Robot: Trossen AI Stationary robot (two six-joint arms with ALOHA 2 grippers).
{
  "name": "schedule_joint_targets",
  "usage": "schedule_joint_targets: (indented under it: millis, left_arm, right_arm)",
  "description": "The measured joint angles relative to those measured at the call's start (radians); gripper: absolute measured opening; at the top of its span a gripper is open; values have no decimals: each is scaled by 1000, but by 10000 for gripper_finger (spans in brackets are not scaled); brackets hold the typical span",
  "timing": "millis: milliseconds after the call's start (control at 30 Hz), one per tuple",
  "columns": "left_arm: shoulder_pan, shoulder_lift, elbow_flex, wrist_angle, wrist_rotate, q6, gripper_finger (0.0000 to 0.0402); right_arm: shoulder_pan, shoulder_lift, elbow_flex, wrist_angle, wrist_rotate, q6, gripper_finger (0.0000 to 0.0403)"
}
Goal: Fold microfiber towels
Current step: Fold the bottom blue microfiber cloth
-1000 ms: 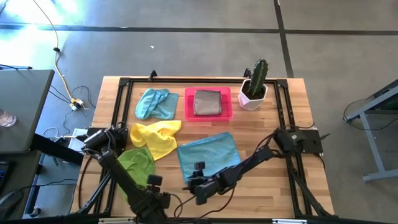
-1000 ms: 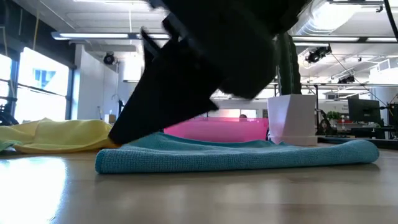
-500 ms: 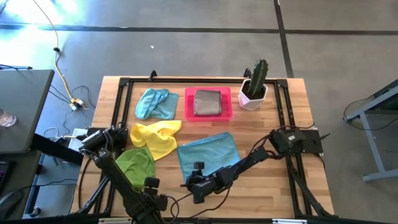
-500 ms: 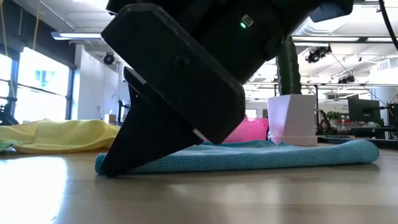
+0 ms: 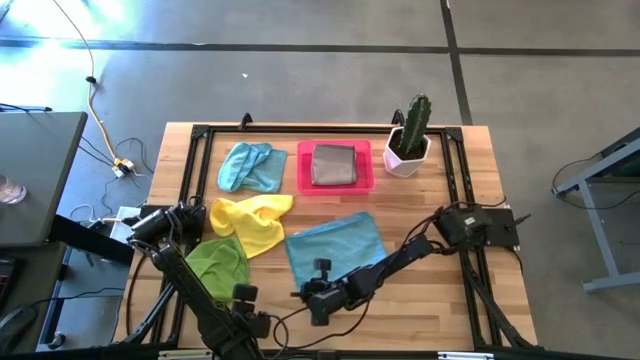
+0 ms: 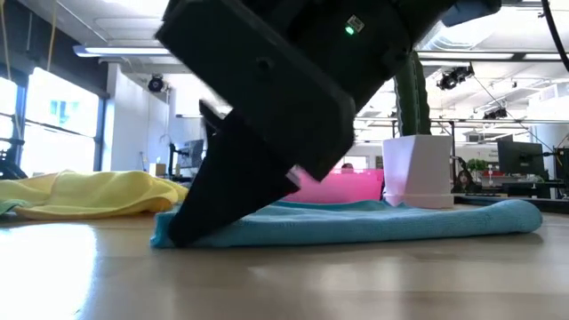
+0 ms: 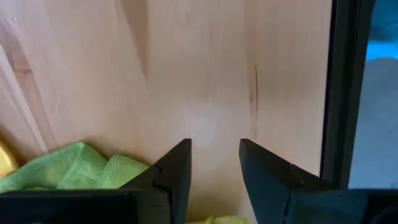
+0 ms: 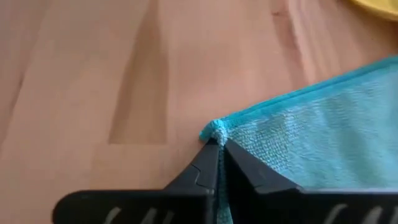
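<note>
A light blue towel [image 5: 335, 248] lies spread flat in the middle of the table; the low view also shows this towel [image 6: 382, 222]. My right gripper [image 8: 219, 146] is shut on its near left corner, low on the table, and is seen from above as the right gripper [image 5: 305, 294]. My left gripper [image 7: 214, 158] stands open over bare wood near the table's front edge, beside a lime green towel [image 7: 74, 171], with nothing between its fingers. A yellow towel [image 5: 250, 222], the green towel [image 5: 222, 262] and a second light blue towel [image 5: 250, 166] lie crumpled at the left. My right gripper pinches the light blue towel's near left corner [image 8: 214, 130] between its two fingertips, where the hemmed edges meet and bunch up. The fingers [image 6: 191, 227] slant down from the table's right side. The corner is at table level, and the rest of the towel lies flat.
A pink tray [image 5: 335, 166] at the far middle holds a folded grey towel [image 5: 333, 164]. A cactus in a white pot [image 5: 408, 140] stands at the far right. A black frame [image 5: 455, 200] runs around the table. Bare wood lies to the right of the spread towel.
My right gripper has come down onto the light blue towel's near left corner and shut on it. The corner has bunched and drawn in slightly toward the right; the rest of the towel has stayed flat.
</note>
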Motion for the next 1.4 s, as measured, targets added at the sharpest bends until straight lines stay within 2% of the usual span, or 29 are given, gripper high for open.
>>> schedule_joint_targets:
  millis: [133, 300, 667, 900, 1167, 1400]
  left_arm:
    - [0, 0, 0, 4, -12, 2, 126]
    - [1, 0, 0, 7, -25, 11, 126]
    - [20, 0, 0, 11, -50, 71, 126]
    - [50, 0, 0, 12, -61, 131, 126]
    - [77, 0, 0, 17, -61, 184, 126]
    - [89, 0, 0, 23, -61, 204, 126]
  right_arm:
    - [17, -63, 0, -70, 83, 74, 3]
    - [39, -120, -1, -256, 256, 226, 2]
    - [45, -140, -1, -840, 444, 774, 1]
    - [60, -149, -1, -1105, 418, 998, 0]
    - [79, -150, -1, -1351, 313, 1235, 0]
    - [84, -152, -6, -1352, 188, 1288, 0]
